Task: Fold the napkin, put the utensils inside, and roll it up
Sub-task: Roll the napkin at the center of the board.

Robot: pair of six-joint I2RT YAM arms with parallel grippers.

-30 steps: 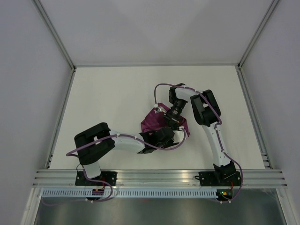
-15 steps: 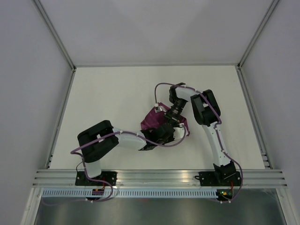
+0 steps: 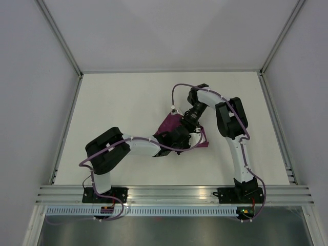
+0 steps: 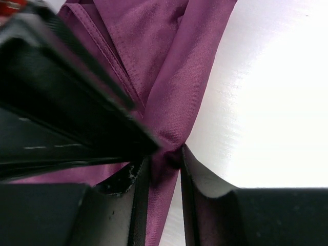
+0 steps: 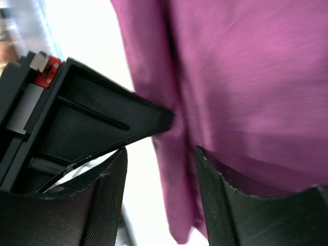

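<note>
The plum-purple napkin (image 3: 167,126) lies bunched at the table's middle, largely covered by both arms. In the left wrist view a gathered fold of the napkin (image 4: 179,87) is pinched between my left gripper's (image 4: 163,166) fingers, which are shut on it. My left gripper (image 3: 187,139) reaches in from the left. My right gripper (image 3: 191,123) hovers just beyond it. In the right wrist view my right gripper (image 5: 160,174) is open, and a hanging fold of napkin (image 5: 246,77) passes between its fingers without being squeezed. The utensils are out of view.
The white table (image 3: 118,107) is fenced by rails on the left (image 3: 66,128) and right (image 3: 277,128). My left gripper's black body (image 5: 87,123) sits close beside the right fingers. The two wrists crowd together over the cloth.
My right gripper has opened and released the napkin, its arm shifting farther back. My left gripper has closed on the cloth and barely moved.
</note>
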